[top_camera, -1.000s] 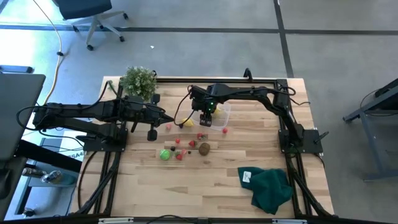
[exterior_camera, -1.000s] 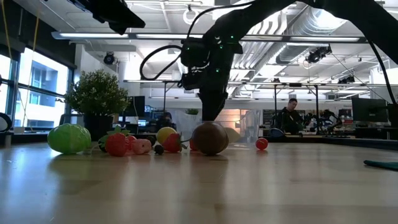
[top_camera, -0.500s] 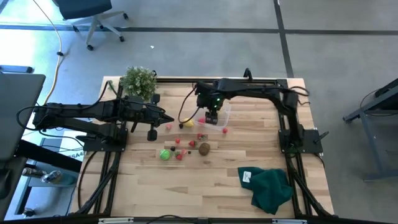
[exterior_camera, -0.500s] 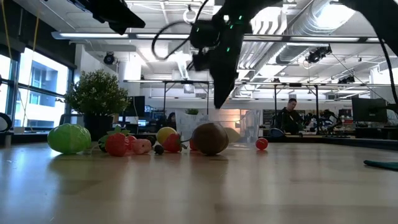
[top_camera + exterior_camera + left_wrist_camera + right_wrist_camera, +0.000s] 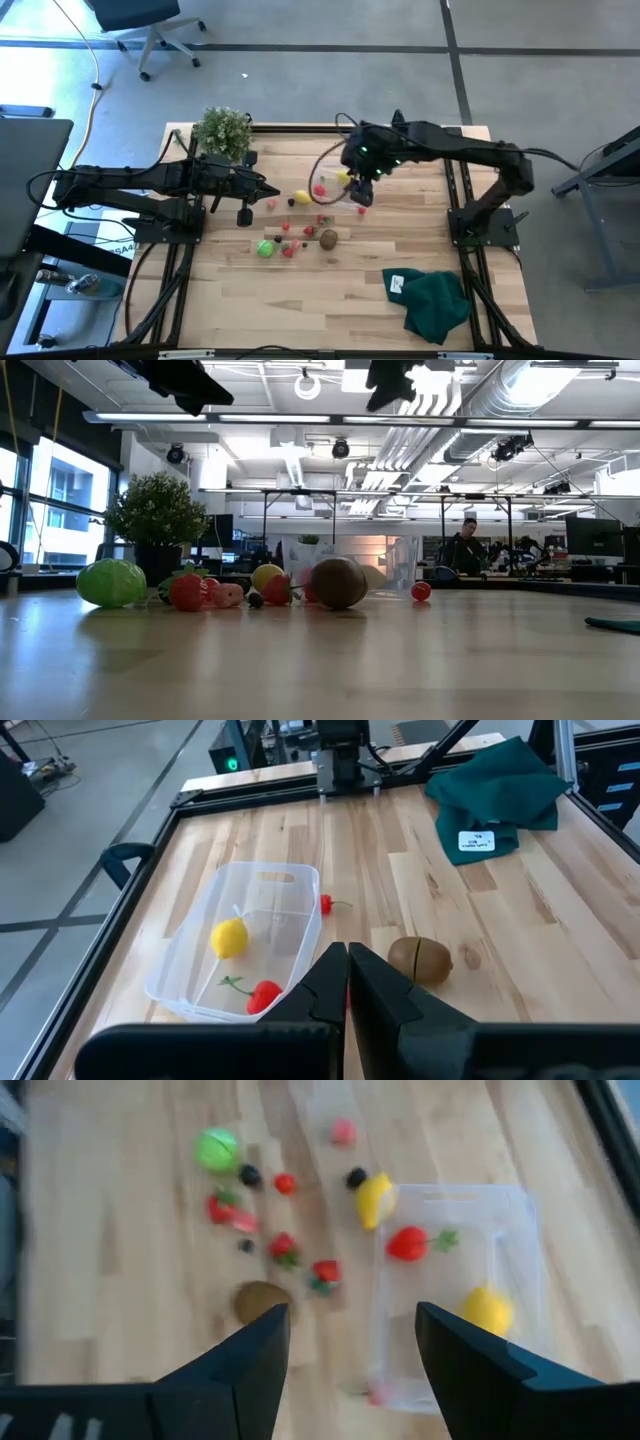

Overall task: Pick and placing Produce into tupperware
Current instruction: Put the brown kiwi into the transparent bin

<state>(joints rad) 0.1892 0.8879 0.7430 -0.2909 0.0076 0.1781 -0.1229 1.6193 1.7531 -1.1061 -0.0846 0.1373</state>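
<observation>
The clear tupperware [image 5: 340, 188] rests by its base on the wood, with a yellow fruit [image 5: 487, 1310] and a red strawberry [image 5: 407, 1243] inside it. A yellow lemon [image 5: 373, 1198] lies at its outer wall. A brown kiwi [image 5: 329, 238], a green ball [image 5: 265, 248] and several small red pieces lie on the table beside it. My right gripper [image 5: 350, 1365] is open and hovers high above the tub's right side [image 5: 361, 190]; only its dark underside shows at the low view's top. My left gripper [image 5: 346, 982] is shut and stays left of the tub [image 5: 270, 189].
A potted plant [image 5: 222, 130] stands at the far left corner. A dark green cloth [image 5: 432, 300] lies near the right front corner. A red cherry [image 5: 362, 211] sits just in front of the tub. Bare wood stretches along the near edge. A person [image 5: 466, 545] sits in the room behind.
My right gripper has risen from inside the tub, straight up and then toward the table's right edge, until it left most of the low view. The tub and the pieces on the table have stayed in place.
</observation>
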